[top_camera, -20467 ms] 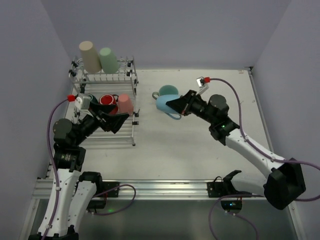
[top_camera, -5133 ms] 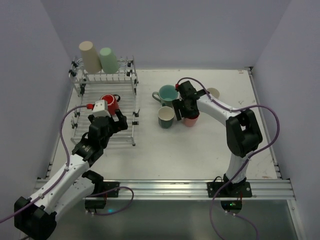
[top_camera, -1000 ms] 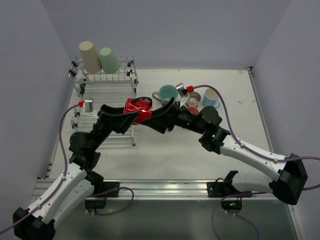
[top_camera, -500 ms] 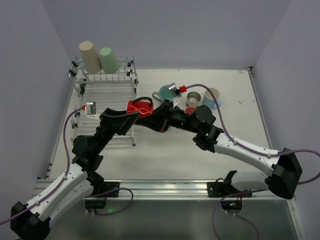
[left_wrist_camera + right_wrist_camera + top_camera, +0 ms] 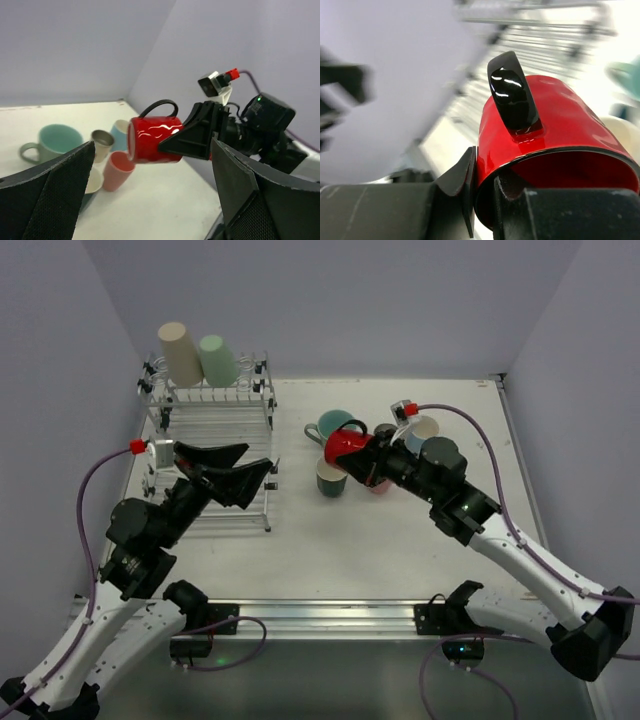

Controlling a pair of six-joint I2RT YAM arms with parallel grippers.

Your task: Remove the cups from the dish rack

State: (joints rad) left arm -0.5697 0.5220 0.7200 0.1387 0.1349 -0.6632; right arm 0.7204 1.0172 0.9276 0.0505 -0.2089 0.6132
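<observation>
My right gripper [image 5: 356, 456] is shut on the wall of the red mug [image 5: 343, 444], one finger inside and one outside [image 5: 485, 185], and holds it on its side above the cups on the table. The mug fills the right wrist view [image 5: 545, 125] and shows in the left wrist view [image 5: 152, 140]. My left gripper [image 5: 258, 456] is open and empty over the right edge of the chrome dish rack [image 5: 200, 425]. A beige cup [image 5: 180, 353] and a mint green cup [image 5: 213, 358] stand upturned on the rack's back tier.
On the table stand a teal mug [image 5: 328, 424], a dark green cup [image 5: 331, 478], a pink cup [image 5: 118, 170], a small grey-brown cup [image 5: 102, 142] and a light blue cup [image 5: 426, 428], close together under the red mug. Walls close in left and right.
Both grippers met at the red mug by the rack. Now the right gripper holds it and has carried it right, over the cups. The left gripper has stayed open and risen a little.
</observation>
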